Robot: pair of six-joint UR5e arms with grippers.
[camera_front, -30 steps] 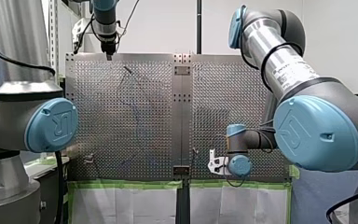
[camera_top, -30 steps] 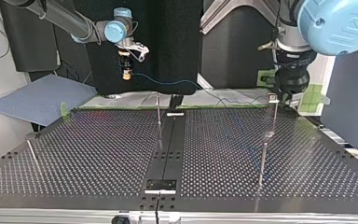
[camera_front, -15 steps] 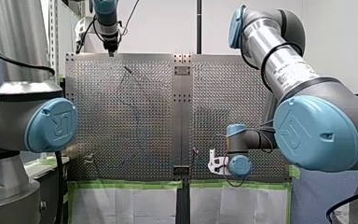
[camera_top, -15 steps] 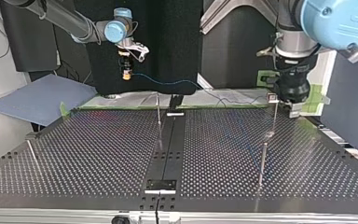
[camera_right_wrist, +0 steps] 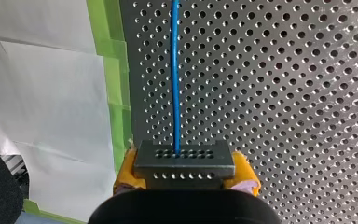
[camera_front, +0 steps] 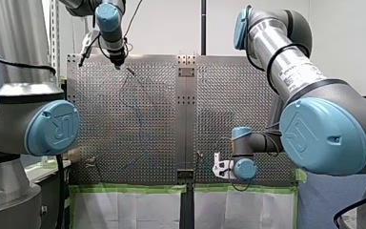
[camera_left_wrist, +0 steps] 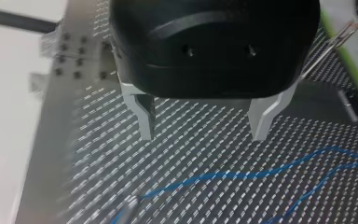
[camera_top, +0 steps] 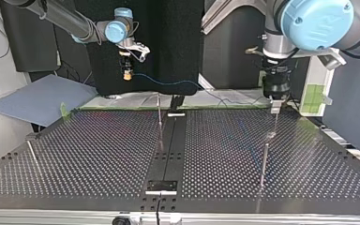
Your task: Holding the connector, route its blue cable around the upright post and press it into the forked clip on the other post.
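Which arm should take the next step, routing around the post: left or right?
Left. My right pincer is shut on the connector, with the blue cable running out ahead of it. My left pincer hangs open and empty above the table, gripping no cable.

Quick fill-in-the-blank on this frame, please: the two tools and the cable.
My right tool is ____ on the connector.
My left tool stands ____, holding nothing.
The cable leaving the connector is ____.
Missing words: shut; open; blue.
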